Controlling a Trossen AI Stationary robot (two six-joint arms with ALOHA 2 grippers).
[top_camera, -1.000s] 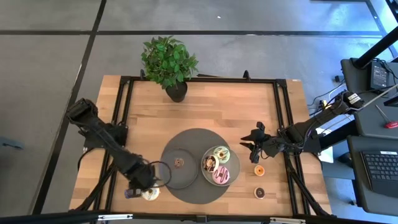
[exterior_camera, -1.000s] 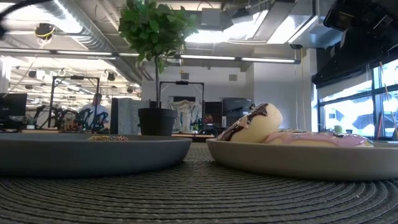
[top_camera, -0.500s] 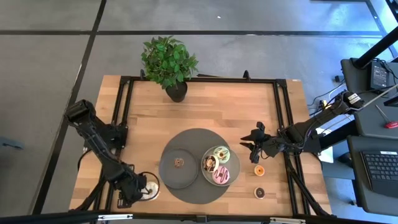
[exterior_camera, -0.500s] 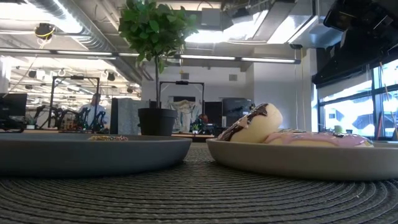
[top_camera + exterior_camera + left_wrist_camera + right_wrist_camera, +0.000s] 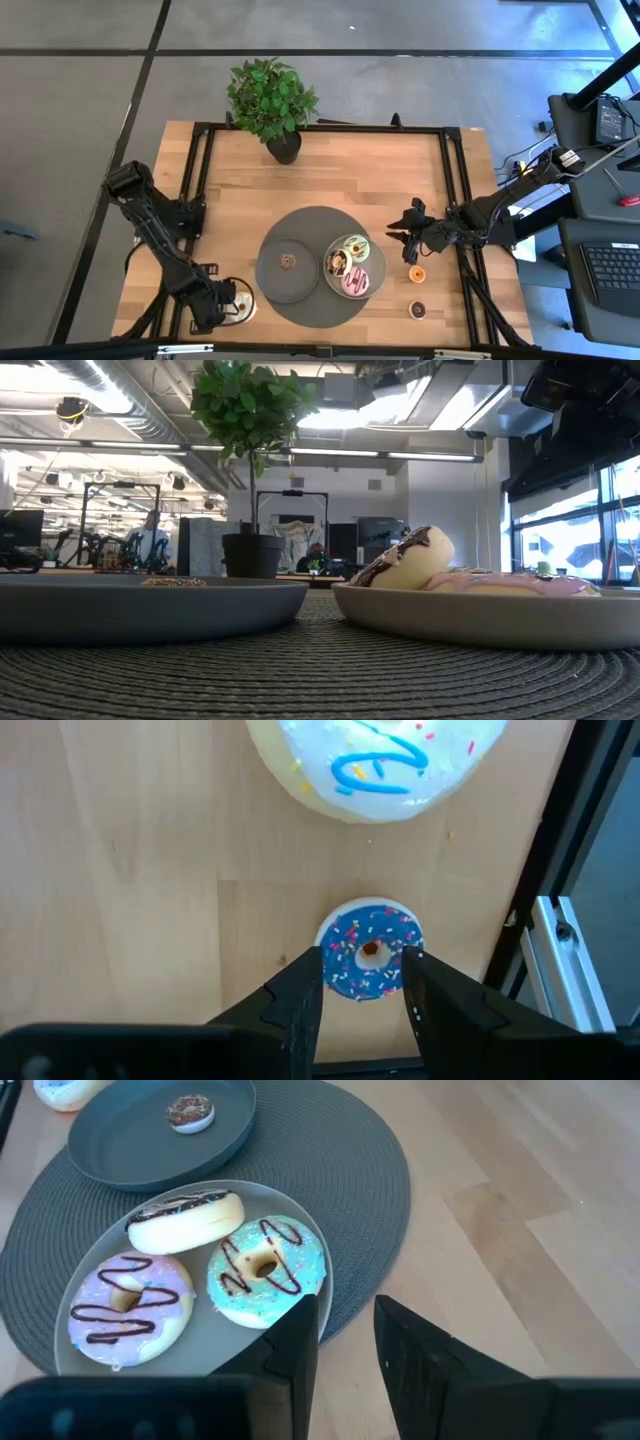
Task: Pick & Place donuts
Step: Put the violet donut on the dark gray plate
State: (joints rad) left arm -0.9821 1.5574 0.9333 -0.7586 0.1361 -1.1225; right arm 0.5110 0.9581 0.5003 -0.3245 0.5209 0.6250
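- Left gripper [image 5: 362, 990], well left of the round mat [image 5: 300, 222] at the table's front edge: fingers parted, one on each side of a small blue-iced donut [image 5: 368, 948], not visibly clamped; a cream donut [image 5: 375, 765] lies just beyond.
- On the mat: left plate [image 5: 272, 280] holds one mini brown donut [image 5: 287, 262]; right plate [image 5: 90, 1355] holds green [image 5: 265, 1270], pink [image 5: 128, 1300] and chocolate-topped [image 5: 186, 1221] donuts.
- Right gripper [image 5: 345, 1342], just right of the mat: fingers slightly apart, empty.
- Orange [image 5: 416, 274] and dark brown [image 5: 418, 309] minis lie right of the mat.
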